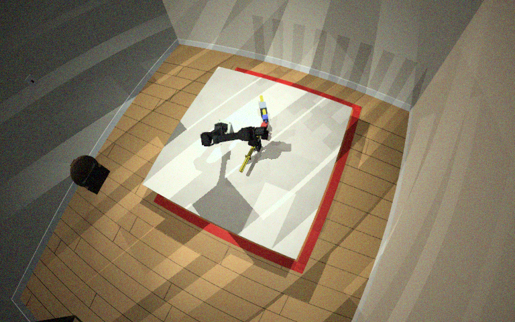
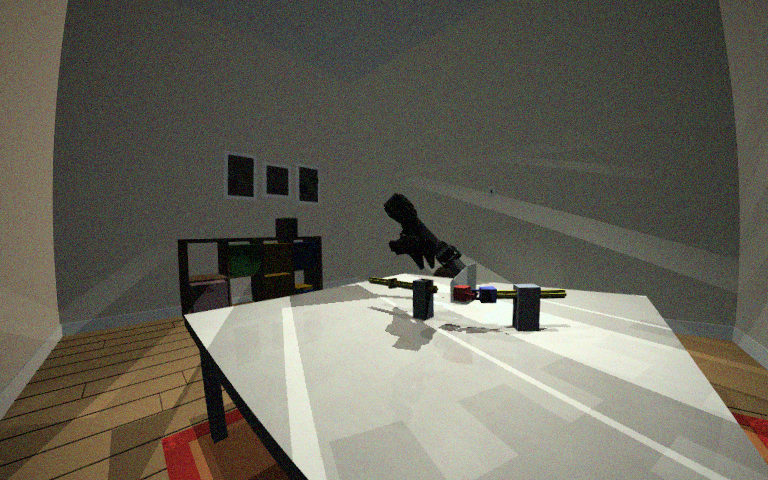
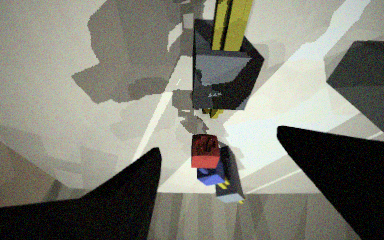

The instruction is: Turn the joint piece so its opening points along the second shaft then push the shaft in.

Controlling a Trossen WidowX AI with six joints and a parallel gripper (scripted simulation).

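Note:
The red joint piece (image 1: 264, 124) (image 2: 462, 294) (image 3: 204, 161) sits on the blue part (image 2: 488, 294) (image 3: 211, 179) of the first shaft (image 2: 553, 293), which is held in its grey block (image 2: 526, 311) (image 3: 232, 185). Its dark opening faces roughly toward the second block (image 2: 423, 302) (image 3: 220, 67). The second yellow shaft (image 1: 246, 161) (image 2: 399, 283) (image 3: 234, 22) passes through that block, and its short near end sticks out with a gap to the red piece. My gripper (image 2: 425, 266) (image 3: 218, 142) is open and empty, above the second block and shaft. In the top view the arm hides the fingertips.
The blocks stand on the white table (image 1: 281, 227) (image 2: 396, 390). The arm's base and links (image 1: 231, 135) are at the left of the shafts in the top view. A translucent upright panel (image 2: 467, 275) shows behind the red piece. A shelf (image 2: 249, 240) stands far behind the table.

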